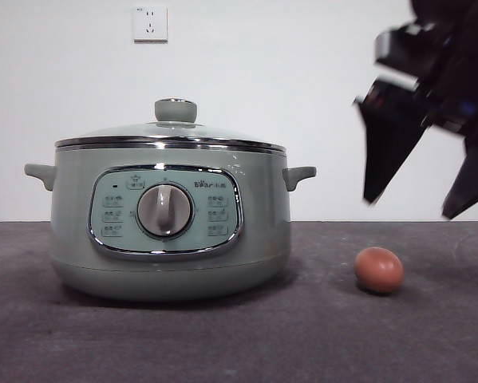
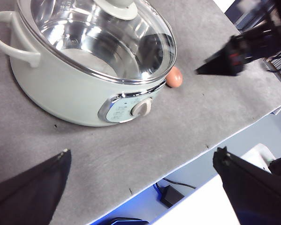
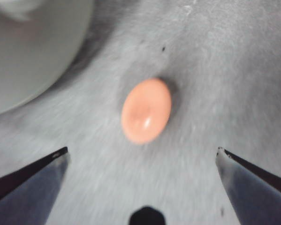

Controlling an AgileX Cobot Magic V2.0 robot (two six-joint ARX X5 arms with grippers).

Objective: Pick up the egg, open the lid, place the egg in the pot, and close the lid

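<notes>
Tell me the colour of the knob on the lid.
Sage green, matching the pot. The lid's knob shows best in the front view.

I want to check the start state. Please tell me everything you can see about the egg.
The egg is small, oval, reddish-brown, with a smooth matte shell, whole as far as visible. It lies on its side on the grey table, apart from the pot. Nothing grips it; the right gripper hangs above it, jaws open.
</notes>
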